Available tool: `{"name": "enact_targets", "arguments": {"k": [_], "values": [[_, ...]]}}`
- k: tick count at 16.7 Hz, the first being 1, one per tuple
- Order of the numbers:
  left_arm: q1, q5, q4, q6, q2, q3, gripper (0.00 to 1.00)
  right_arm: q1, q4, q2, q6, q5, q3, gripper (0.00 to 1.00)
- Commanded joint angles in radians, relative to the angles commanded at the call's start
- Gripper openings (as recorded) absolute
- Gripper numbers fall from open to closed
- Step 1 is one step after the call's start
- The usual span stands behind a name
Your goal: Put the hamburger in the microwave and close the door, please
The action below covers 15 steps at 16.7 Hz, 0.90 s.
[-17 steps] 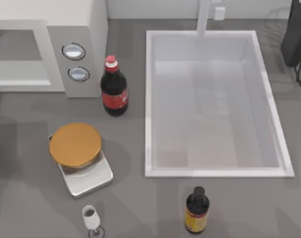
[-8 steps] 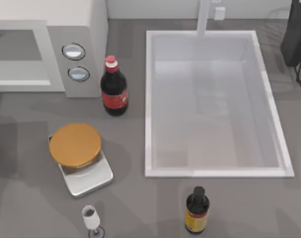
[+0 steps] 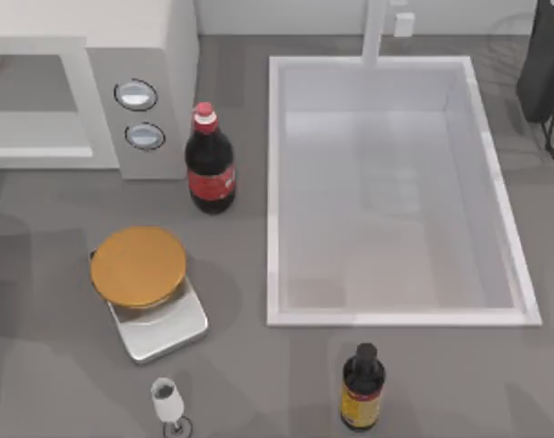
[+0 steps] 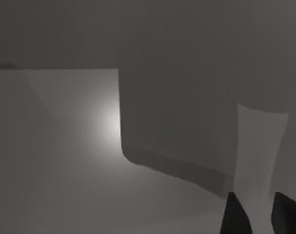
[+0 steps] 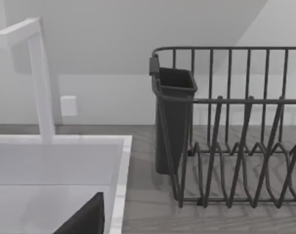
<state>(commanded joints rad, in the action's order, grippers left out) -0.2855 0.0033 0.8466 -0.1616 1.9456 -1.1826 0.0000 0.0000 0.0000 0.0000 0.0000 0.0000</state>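
Sitting at the far left edge of the surface, my left claw (image 4: 257, 217) is facing grey panels, and a pale upright strip is running down to it in the left wrist view; I cannot tell whether it is clenched or released. My right claw (image 5: 84, 219) is showing as a dark wedge over the sink (image 3: 275, 182), and I cannot tell its state either.

Moving outward from the left claw, the microwave (image 3: 158, 55) is standing at the back left, with the door (image 3: 30, 155) and its grey window lying left of the two round dials (image 3: 136, 94). I cannot tell whether the door is open. A kitchen scale (image 3: 138, 265) is resting outside the microwave, in front of the dials.

A cola bottle (image 3: 209, 169) is standing upright just beside the microwave's right side, between it and the sink. A small white cup (image 3: 167, 398) is sitting near the scale's front corner, and a dark bottle (image 3: 362, 392) with a yellow label is standing in front of the sink.

Beyond the sink's faucet (image 5: 40, 83), a wire dish rack (image 5: 235, 146) is holding a dark bin (image 5: 173, 122).
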Motion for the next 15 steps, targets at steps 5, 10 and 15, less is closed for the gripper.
{"name": "enact_targets", "arguments": {"k": [5, 10, 15], "values": [[-0.025, 0.000, 0.169, 0.004, -0.068, -0.088, 0.00, 0.000, 0.000, 0.000, 0.000, 0.000, 0.000, 1.00], [0.016, -0.002, 0.297, 0.004, -0.103, -0.228, 0.00, 0.000, 0.000, 0.000, 0.000, 0.000, 0.000, 1.00], [0.026, -0.002, 0.312, 0.003, -0.106, -0.250, 0.00, 0.000, 0.000, 0.000, 0.000, 0.000, 0.000, 1.00]]}}
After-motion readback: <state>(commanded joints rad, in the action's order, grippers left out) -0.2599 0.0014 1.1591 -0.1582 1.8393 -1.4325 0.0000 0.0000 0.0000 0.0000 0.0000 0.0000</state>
